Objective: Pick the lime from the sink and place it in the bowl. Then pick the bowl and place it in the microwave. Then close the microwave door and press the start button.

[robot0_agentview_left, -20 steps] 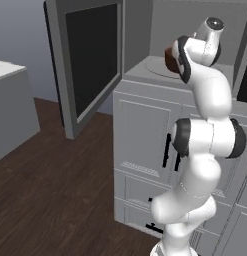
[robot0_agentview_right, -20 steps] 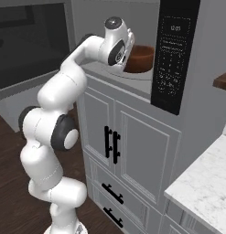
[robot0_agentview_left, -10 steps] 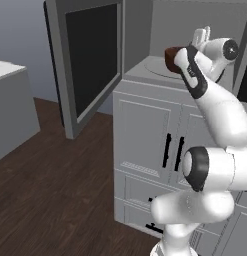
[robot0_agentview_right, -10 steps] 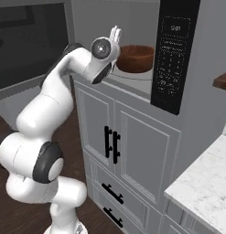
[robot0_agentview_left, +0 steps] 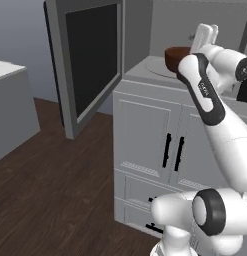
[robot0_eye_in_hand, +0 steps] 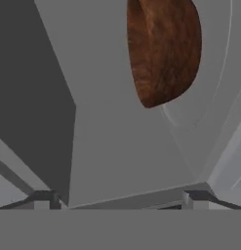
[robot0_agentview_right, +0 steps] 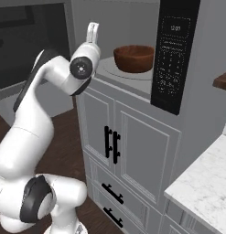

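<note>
The reddish-brown wooden bowl (robot0_agentview_left: 175, 57) (robot0_agentview_right: 134, 57) (robot0_eye_in_hand: 163, 49) stands on the round turntable plate (robot0_agentview_right: 115, 73) inside the microwave (robot0_agentview_right: 132, 18). My gripper (robot0_agentview_left: 205, 34) (robot0_agentview_right: 92, 31) (robot0_eye_in_hand: 119, 199) is open and holds nothing. It points level into the oven from just outside its opening, apart from the bowl. The microwave door (robot0_agentview_left: 90, 65) (robot0_agentview_right: 27, 45) stands swung wide open to the left, its dark window facing the room. The black control strip (robot0_agentview_right: 171, 50) is at the oven's right side. The lime is hidden and the sink is out of view.
Pale cabinet doors with black handles (robot0_agentview_left: 172, 150) (robot0_agentview_right: 112, 145) and drawers (robot0_agentview_right: 112, 194) sit under the microwave. A marble counter (robot0_agentview_right: 203, 183) juts out at the right. A grey island (robot0_agentview_left: 10, 100) stands at the left across dark wood floor (robot0_agentview_left: 55, 200).
The jaws have spread wider and let go of the bowl, which stays on the turntable. The hand has pulled back out of the microwave and rolled on its side.
</note>
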